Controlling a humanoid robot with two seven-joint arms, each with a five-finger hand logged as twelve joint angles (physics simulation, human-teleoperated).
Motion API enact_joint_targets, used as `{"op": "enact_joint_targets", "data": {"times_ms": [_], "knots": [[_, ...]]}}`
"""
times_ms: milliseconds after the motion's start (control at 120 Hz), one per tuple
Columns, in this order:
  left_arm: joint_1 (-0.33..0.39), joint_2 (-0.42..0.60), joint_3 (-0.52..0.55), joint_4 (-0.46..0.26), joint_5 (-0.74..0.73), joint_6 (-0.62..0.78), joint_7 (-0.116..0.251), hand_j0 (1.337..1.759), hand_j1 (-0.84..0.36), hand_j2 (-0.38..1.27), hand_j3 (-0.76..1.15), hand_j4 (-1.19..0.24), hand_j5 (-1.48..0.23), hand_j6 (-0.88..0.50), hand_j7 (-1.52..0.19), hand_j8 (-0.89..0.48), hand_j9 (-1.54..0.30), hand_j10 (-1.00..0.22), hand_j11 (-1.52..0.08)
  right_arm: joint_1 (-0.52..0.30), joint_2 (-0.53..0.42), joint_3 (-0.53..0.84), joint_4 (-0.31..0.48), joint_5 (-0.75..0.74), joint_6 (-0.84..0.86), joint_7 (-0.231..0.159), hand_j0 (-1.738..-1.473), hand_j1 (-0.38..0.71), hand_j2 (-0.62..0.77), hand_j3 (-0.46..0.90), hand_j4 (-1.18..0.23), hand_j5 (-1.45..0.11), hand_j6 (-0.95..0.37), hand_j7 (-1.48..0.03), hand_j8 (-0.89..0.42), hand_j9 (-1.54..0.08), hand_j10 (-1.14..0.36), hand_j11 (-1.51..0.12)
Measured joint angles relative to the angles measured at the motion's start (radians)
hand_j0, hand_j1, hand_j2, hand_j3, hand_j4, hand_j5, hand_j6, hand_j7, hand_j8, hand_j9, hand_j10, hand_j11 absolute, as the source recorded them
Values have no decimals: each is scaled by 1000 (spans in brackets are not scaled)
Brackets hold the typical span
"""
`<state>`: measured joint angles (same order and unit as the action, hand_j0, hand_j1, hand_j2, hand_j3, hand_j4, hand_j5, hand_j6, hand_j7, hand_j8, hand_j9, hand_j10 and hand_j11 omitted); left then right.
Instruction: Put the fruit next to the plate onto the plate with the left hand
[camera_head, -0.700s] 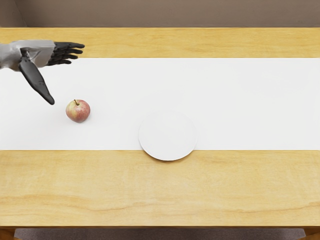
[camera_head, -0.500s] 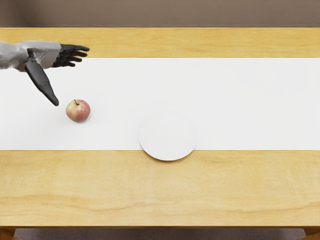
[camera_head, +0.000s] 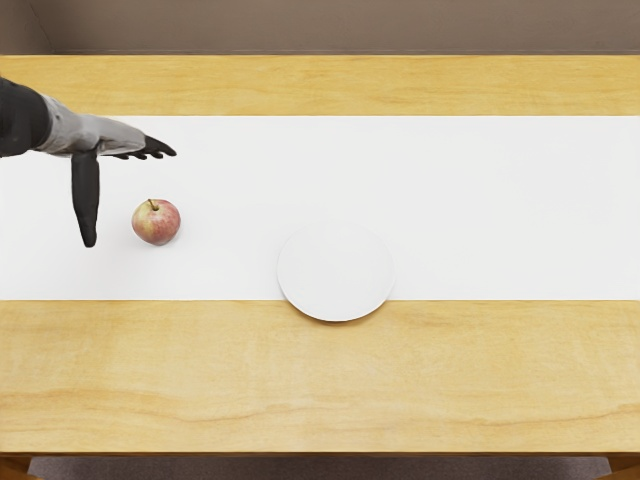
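Since only the left arm (camera_head: 25, 115) shows, I log:
Plate (camera_head: 335, 272): nearest me, at the white runner's (camera_head: 480, 200) front edge.
Apple (camera_head: 156, 222): well left of plate, stem up.
Left hand (camera_head: 105, 140): beyond the apple, slightly left; fingers straight and close together, thumb hanging beside it, holding nothing.

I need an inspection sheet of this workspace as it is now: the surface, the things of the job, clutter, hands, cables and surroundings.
Surface: wooden table with a white runner laid across it.
Job's things: apple on the runner, stem up, left of the white plate and apart from it; the plate's near rim lies over bare wood.
Clutter: nothing seen.
Hands: left hand open, holding nothing, thumb pointing down just left of the apple, not touching it; right hand not in view.
Cables: nothing seen.
Surroundings: dark wall behind the table.
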<state>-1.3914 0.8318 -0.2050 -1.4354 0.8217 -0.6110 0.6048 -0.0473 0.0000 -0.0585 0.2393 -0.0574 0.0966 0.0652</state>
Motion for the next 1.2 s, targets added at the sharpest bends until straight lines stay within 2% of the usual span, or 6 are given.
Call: {"op": "enact_joint_targets", "data": {"times_ms": [217,567,750,850,1050,1200], "knots": [[76,-61,10,-44,207,144,5,1658,346,1,0,-8,-5,-9,-4,-8,-4,-7,-4,2,0,2,0,0,0,0,-1658,-331,-3,0,-15,-19,-15,-20,-15,-20,-15,-20],[149,-152,38,-30,394,301,6,1658,217,24,0,-116,-145,-117,-145,-117,-145,-115,-145,3,0,3,0,0,0,0,-1658,-331,-3,0,-15,-20,-15,-20,-15,-20,-15,-20],[145,-154,86,-18,429,316,6,1658,185,30,0,-143,-180,-144,-180,-144,-180,-142,-179,3,0,3,0,0,0,0,-1658,-331,-3,0,-15,-20,-15,-20,-15,-20,-15,-20],[148,-221,114,-3,441,318,6,1658,177,31,0,-150,-189,-151,-189,-151,-189,-149,-189,3,0,3,0,0,0,0,-1658,-331,-3,0,-15,-20,-15,-20,-15,-20,-15,-20],[150,-215,168,15,460,373,6,1658,150,36,0,-172,-219,-174,-218,-173,-218,-171,-218,3,0,3,0,0,0,0,-1658,-331,-3,0,-15,-20,-15,-20,-15,-20,-15,-20],[145,-223,188,56,462,399,6,1658,140,38,0,-180,-229,-182,-229,-181,-228,-180,-228,3,0,3,0,0,0,0,-1658,-331,-3,0,-15,-20,-15,-20,-15,-20,-15,-20]]}}
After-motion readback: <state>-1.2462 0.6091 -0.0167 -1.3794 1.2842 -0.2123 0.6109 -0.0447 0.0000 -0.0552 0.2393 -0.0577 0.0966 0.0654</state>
